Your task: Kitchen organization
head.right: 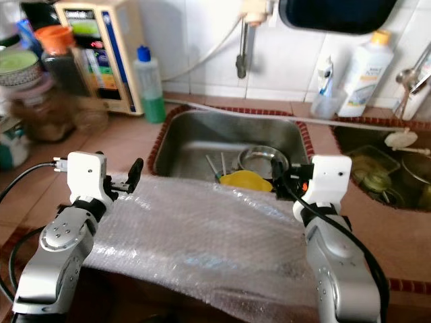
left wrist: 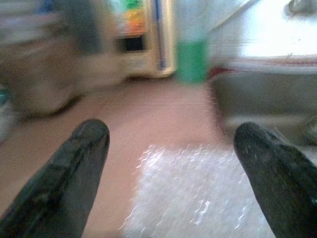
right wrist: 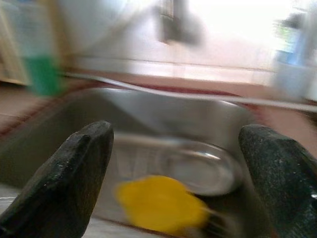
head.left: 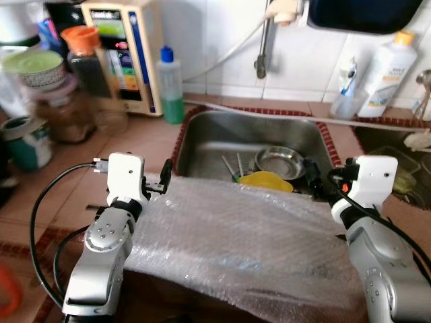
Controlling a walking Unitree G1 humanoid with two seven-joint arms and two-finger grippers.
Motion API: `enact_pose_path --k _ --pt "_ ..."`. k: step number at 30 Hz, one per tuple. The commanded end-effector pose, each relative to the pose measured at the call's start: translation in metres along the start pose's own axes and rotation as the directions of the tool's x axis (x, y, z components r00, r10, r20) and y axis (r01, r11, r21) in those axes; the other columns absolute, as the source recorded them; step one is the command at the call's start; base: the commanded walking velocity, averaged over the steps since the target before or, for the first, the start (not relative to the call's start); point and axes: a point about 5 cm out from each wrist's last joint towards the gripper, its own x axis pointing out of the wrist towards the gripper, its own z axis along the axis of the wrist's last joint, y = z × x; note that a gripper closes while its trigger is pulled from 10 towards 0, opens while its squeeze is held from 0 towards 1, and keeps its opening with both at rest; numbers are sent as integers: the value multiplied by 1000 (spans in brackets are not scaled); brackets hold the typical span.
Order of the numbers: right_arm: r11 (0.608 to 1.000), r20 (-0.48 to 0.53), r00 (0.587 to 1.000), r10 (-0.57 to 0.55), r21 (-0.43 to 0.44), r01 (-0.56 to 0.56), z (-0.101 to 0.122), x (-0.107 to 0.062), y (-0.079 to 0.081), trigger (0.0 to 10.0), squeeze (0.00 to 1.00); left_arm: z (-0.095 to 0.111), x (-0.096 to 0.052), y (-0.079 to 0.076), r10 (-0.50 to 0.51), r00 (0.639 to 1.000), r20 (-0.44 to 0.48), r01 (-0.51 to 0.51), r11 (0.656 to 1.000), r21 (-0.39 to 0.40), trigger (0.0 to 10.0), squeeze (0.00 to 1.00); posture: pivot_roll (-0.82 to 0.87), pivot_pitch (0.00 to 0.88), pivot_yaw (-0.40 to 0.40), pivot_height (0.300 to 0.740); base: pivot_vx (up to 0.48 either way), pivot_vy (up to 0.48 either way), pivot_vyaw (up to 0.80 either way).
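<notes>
Left gripper (left wrist: pixel 171 163): fingers wide apart, empty, over bubble wrap (head.left: pixel 249 235).
Right gripper (right wrist: pixel 178 168): fingers spread, empty, above sink (head.left: pixel 209 138) with steel bowl (head.left: pixel 279 161), yellow item (head.left: pixel 266 180).

Clear plastic bubble wrap sheet (head.left: pixel 242 235), crinkled and shiny, with a bumpy surface. Grey stainless steel sink (head.left: pixel 209 145), dull brushed finish. Round steel bowl (head.left: pixel 279 161), glossy and reflecting. Yellow smooth plastic piece (head.left: pixel 266 180). Reddish-brown tiled bench (head.left: pixel 145 145), matt. White glazed wall tiles (head.left: pixel 222 33), glossy. Translucent plastic bottle with green liquid (head.left: pixel 171 84). Silver metallic arm shells (head.left: pixel 101 259), satin; black matt gripper fingers (left wrist: pixel 69 173).
</notes>
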Motion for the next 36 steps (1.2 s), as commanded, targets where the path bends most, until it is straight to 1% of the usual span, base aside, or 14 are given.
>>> enact_pose_path --k 1,5,20,24,25,26,29,31,36 --pt "1000 -4 1000 -11 9 11 0 -2 -1 10000 0 3 3 0 -2 1000 5 2 1000 4 10000 0 -32 12 40 740 -244 0 0" --pt "1000 -2 1000 -13 11 13 1 -1 -1 10000 0 3 3 0 -2 1000 5 2 1000 5 10000 0 -31 11 40 740 -247 0 0" --pt "1000 8 1000 -1 10 1 3 3 1 10000 0 5 8 -4 -13 1000 19 13 1000 0 10000 0 -40 2 35 740 0 0 0" --pt "1000 12 1000 7 8 -7 4 4 3 10000 0 7 10 -5 -2 999 33 1 1000 21 10000 0 -41 1 33 740 0 0 0" --pt "1000 15 1000 10 8 -10 5 5 3 10000 0 8 11 -5 -3 999 35 2 1000 17 10000 0 -42 3 32 740 0 0 0" --pt "1000 19 1000 14 5 -15 6 6 4 10000 0 9 11 -7 -40 998 38 40 999 -18 10000 0 -42 5 31 740 0 0 0" --pt "1000 26 999 21 10 -21 8 7 5 10000 0 12 12 -7 -41 998 51 41 999 -7 10000 0 -43 8 30 740 0 0 0" --pt "1000 24 999 21 8 -21 8 7 6 10000 0 11 12 -8 -44 998 51 45 999 -21 10000 0 -43 8 30 740 0 0 0" --pt "1000 25 999 27 0 -27 8 6 7 10000 0 11 11 -12 -52 997 53 54 998 -20 10000 0 -46 12 26 740 0 0 0"
